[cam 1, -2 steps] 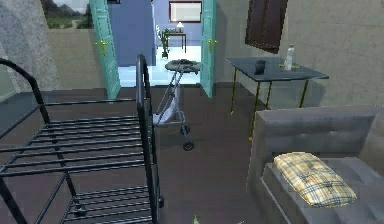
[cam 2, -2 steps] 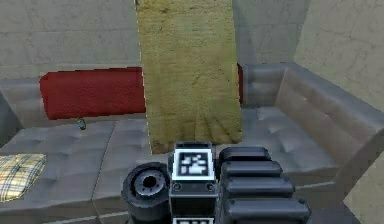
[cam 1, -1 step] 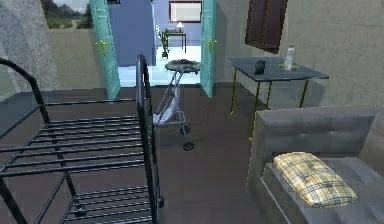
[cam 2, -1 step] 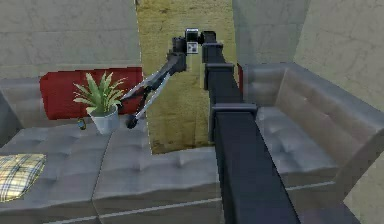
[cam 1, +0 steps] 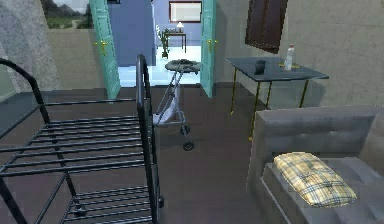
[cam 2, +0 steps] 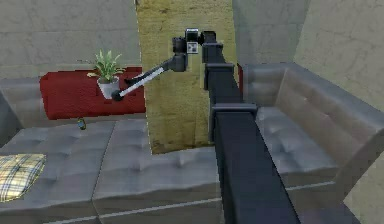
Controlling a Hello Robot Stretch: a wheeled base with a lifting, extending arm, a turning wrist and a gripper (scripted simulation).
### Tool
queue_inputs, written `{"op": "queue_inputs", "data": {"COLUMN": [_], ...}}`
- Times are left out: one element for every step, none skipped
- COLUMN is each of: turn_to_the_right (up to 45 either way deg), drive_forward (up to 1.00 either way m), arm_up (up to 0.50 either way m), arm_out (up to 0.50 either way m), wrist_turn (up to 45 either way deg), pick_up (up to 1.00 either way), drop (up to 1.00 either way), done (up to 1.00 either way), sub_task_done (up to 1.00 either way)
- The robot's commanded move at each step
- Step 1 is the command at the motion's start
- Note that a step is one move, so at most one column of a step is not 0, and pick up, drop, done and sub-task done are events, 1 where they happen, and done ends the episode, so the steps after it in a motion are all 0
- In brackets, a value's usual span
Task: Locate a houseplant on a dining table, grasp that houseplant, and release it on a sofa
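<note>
In the arm side view a houseplant (cam 2: 105, 72) with green leaves in a white pot hangs at the far end of my gripper (cam 2: 120, 96). It is clear of the seat, in front of a red cushion (cam 2: 70, 92), and the gripper holds it. The dark arm (cam 2: 230, 130) rises from the bottom edge to the gripper body. Below the plant stretches the grey sofa (cam 2: 130, 160), with a plaid pillow (cam 2: 20, 172) at its left end. The same sofa (cam 1: 300, 130) and plaid pillow (cam 1: 315, 178) lie at the forward view's lower right.
A tan upright panel (cam 2: 185, 90) stands behind the arm. Ahead are a black metal rack (cam 1: 80, 150) at the left, a wheeled stand (cam 1: 180, 95) in the middle, a dark table (cam 1: 300, 74) with a cup and a bottle, and a teal-framed doorway (cam 1: 155, 45).
</note>
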Motion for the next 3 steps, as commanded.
{"op": "queue_inputs", "data": {"turn_to_the_right": [0.0,0.0,0.0], "drive_forward": [0.00,0.00,0.00], "arm_up": [0.00,-0.30,-0.32], "arm_out": [0.00,0.00,0.00], "wrist_turn": [27.0,0.0,0.0], "pick_up": [0.00,0.00,0.00], "drop": [0.00,0.00,0.00], "done": [0.00,0.00,0.00], "sub_task_done": [0.00,0.00,0.00]}}
